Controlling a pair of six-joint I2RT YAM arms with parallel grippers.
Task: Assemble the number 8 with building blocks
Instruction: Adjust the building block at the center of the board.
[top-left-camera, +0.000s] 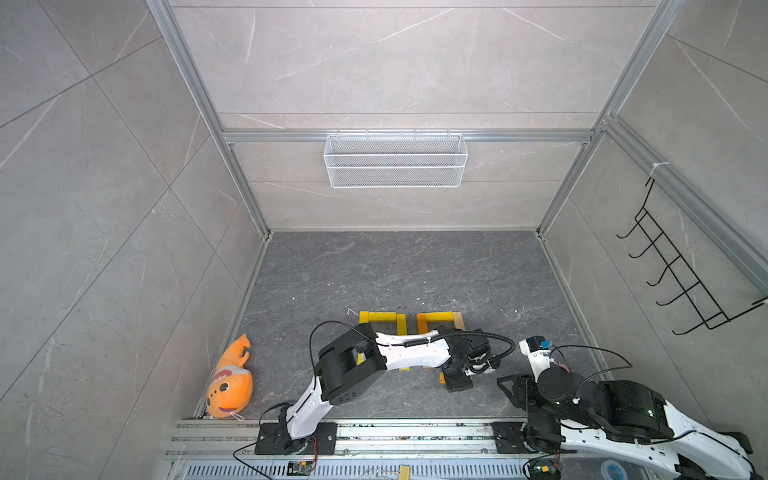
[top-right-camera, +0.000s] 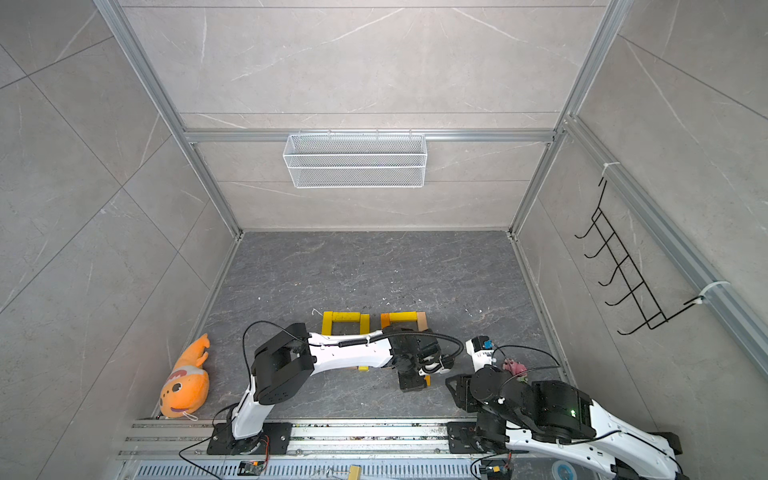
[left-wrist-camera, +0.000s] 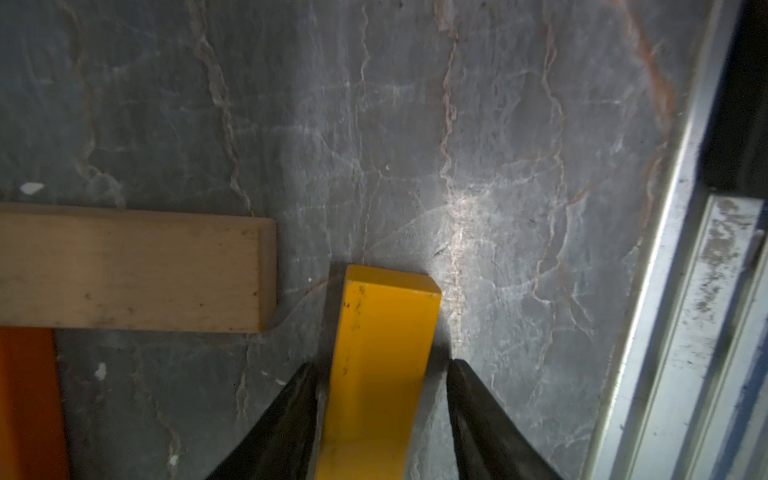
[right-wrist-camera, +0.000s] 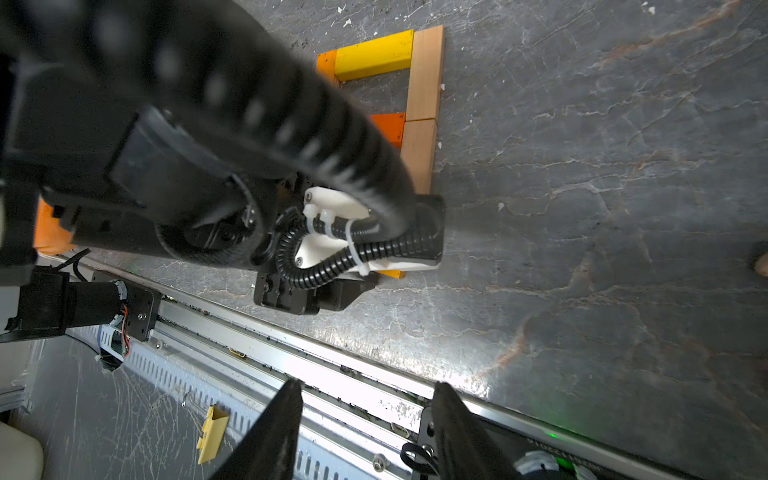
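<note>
Several building blocks lie flat near the table's front middle in two outlines: a yellow one (top-left-camera: 378, 317) on the left, and one of yellow (right-wrist-camera: 374, 54), tan (right-wrist-camera: 424, 72) and orange (right-wrist-camera: 388, 126) bars on the right. My left arm covers their near halves in both top views. My left gripper (left-wrist-camera: 382, 362) points down at the right outline's near corner and is open. Its fingers straddle a yellow block (left-wrist-camera: 386, 324) lying on the table, with a gap showing at one finger. A tan block (left-wrist-camera: 133, 270) lies just beside that block. My right gripper (right-wrist-camera: 368, 385) hangs open and empty over the front rail.
An orange plush fish (top-left-camera: 230, 384) lies at the table's front left. A white wire basket (top-left-camera: 395, 160) hangs on the back wall and a black hook rack (top-left-camera: 681, 270) on the right wall. The metal rail (top-left-camera: 415, 432) borders the front edge.
</note>
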